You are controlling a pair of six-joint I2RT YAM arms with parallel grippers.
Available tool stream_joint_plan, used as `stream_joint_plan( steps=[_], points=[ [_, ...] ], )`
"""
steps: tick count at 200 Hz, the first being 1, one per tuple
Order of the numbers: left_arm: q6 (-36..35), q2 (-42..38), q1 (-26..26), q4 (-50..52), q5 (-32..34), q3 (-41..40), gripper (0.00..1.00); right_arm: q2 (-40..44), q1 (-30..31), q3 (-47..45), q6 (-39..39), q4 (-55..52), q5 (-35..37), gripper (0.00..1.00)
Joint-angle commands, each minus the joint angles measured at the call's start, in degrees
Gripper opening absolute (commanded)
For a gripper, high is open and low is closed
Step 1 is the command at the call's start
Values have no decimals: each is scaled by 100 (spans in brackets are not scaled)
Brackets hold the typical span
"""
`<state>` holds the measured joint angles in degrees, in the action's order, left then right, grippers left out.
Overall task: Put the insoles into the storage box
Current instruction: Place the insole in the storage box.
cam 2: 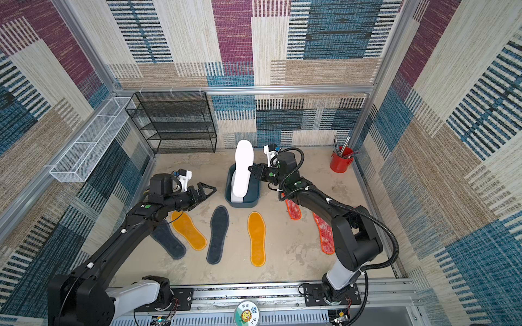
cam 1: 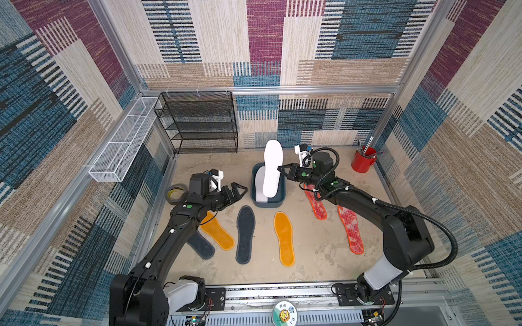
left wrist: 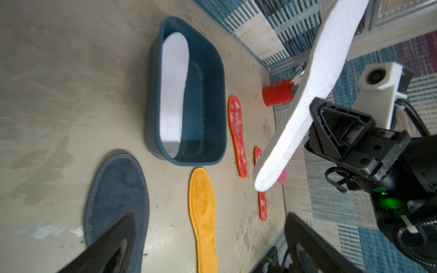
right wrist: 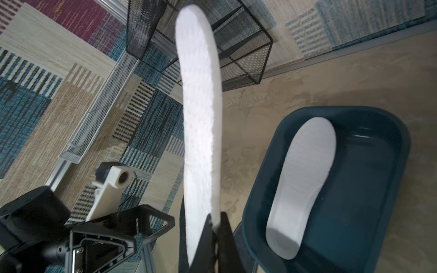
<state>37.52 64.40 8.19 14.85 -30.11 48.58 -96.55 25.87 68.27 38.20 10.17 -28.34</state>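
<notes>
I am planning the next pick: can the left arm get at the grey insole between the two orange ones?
Probably yes. The left gripper is open and empty, and the grey insole lies flat, uncovered, close to it with nothing between.

Standing here, the colours jump out first: a dark teal-blue plastic storage box [cam 1: 267, 203] on a sandy beige floor [cam 1: 316, 254] blotched with darker stains. Both foam foot-shaped insoles are plain white, the flat white insole [left wrist: 173, 89] and the dimpled white insole [cam 1: 273, 166]. The plush insoles [cam 1: 284, 238] [cam 1: 217, 231] are orange-yellow, the felt insoles [cam 1: 245, 234] [cam 1: 201, 245] dark grey, and the mottled insoles [cam 1: 351, 230] [cam 1: 317, 207] red and white with bright orange edging. The cylindrical cup [cam 1: 363, 162] is red, the wire mesh rack [cam 1: 197, 124] black, the wire mesh basket [cam 1: 121, 146] white. Woven wall panels [cam 1: 265, 34] are patchwork blue, maroon, beige and cream, many blocks striped. The robot arms [cam 1: 169, 240] are black with small green dots
</notes>
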Motion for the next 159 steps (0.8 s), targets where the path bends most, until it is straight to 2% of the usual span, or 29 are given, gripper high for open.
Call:
stream_joint_plan(
  steps=[1,52,113,159],
  points=[
    [-63,-410,-229,218,407,-103,100,-339,6,204,-311,-324,351,0],
    [-345,-834,-528,607,472,-104,100,-1089,-10,448,-455,-118,781,0],
    [-333,-806,-660,532,298,-190,100,-1492,-252,679,-585,-178,795,0],
    [-270,-769,-721,435,192,-248,100,-1778,-310,703,-723,-248,540,0]
  ],
)
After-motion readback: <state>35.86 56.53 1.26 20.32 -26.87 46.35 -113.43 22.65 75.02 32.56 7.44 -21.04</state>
